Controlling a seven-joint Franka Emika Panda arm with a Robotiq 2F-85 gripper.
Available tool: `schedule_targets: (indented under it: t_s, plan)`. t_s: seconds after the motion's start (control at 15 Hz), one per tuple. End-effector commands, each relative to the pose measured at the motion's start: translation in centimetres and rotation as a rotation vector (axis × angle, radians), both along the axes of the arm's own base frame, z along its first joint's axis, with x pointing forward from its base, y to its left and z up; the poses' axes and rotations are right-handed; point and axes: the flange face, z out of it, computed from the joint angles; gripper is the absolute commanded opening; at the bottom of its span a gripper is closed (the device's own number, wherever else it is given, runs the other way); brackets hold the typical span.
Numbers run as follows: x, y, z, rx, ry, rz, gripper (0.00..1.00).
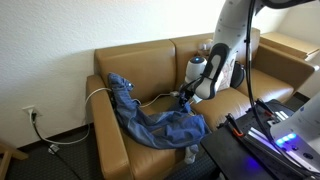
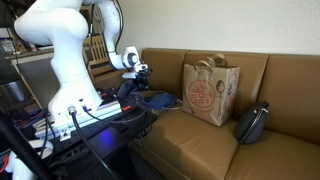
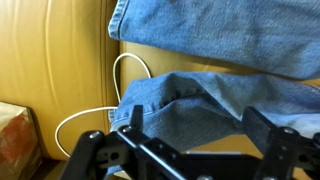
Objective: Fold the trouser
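**Wrist view: hand spread above a denim fold**

I see the hand (image 3: 190, 152) released, its jaws wide apart with a rumpled ridge of the trouser (image 3: 220, 40) between them and nothing gripped. In an exterior view the trouser (image 1: 150, 120) sprawls over one end seat of the worktop (image 1: 150, 65), a tan couch, with one part running up towards the armrest and another hanging off the front edge. The hand (image 1: 183, 97) sits at its inner edge.

I judge the denim to be soft but fairly heavy. It will sag and drag on the leather rather than slide, so I would pinch a thick seam or hem, not a single loose layer.

A white cable (image 3: 90, 110) loops just beside the cloth and could snag. I cannot make out the waistband or either cuff, and the hand's own frame hides the cloth below it.
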Motion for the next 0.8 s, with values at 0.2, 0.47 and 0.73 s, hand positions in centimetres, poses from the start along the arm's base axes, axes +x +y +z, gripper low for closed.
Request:
schedule_targets:
  t_s: [0.2, 0.47, 0.73]
  plan:
    - [-2.5, -4.3, -11.6, 0.048, 0.006, -0.125, 1.0]
    - [-3.1, -6.4, -14.4, 0.116, 0.012, -0.161, 1.0]
    - [0.1, -6.0, -14.6, 0.253, -0.01, -0.226, 1.0]
